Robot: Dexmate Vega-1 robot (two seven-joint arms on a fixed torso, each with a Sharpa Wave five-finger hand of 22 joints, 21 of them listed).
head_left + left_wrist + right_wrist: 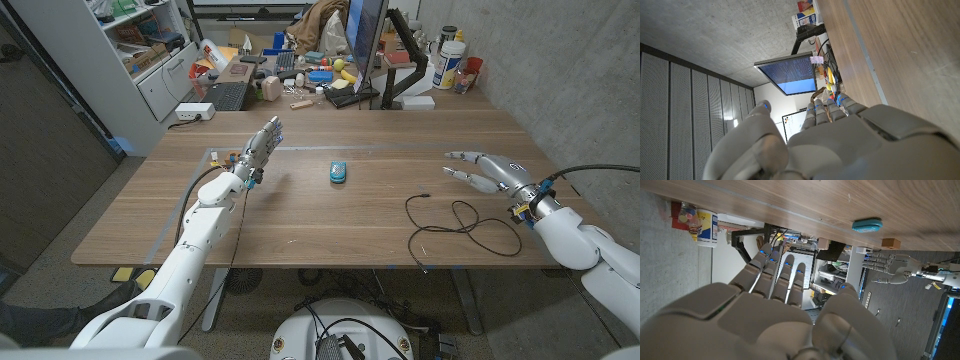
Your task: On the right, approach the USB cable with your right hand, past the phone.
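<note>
Cluttered office-lab: monitor (366,40), keyboard (227,96), shelving (150,45), concrete walls.

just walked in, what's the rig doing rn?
Nothing is held yet. The right hand hovers open over the right side of the table, fingers spread, just beyond the black USB cable lying in loose loops near the front edge. The teal phone sits mid-table, untouched. The left hand is raised on the left, open, not involved. Looks like the right hand is holding nearly still near the cable.
</note>
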